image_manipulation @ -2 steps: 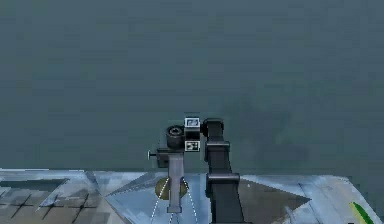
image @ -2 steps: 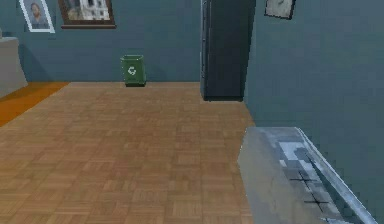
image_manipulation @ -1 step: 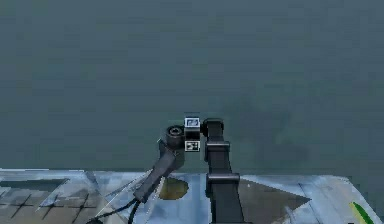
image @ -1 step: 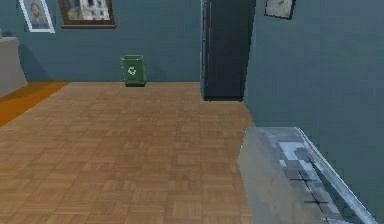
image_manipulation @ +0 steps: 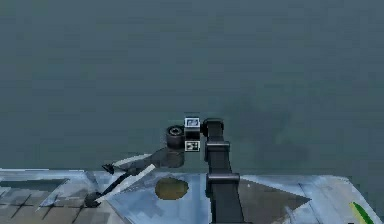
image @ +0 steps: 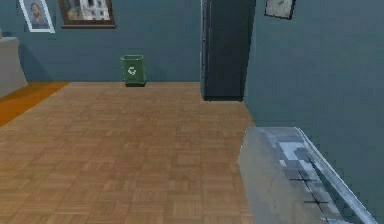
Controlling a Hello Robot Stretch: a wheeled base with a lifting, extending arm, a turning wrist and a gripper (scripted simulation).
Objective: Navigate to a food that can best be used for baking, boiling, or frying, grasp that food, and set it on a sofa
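Hovering at the counter [image_manipulation: 290,195], the claw [image_manipulation: 112,176] sits low, probably lining up a grab. A brown lump [image_manipulation: 171,188], likely the potato, lies near it. Spread or holding anything? Spread, holding nothing.

Dark square arm bar [image_manipulation: 222,186], two small white black-marked squares [image_manipulation: 192,123], dark pincer [image_manipulation: 107,177] with two thin fingers [image_manipulation: 130,161].

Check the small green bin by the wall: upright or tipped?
Upright: the small green bin stands on its base, rim on top.
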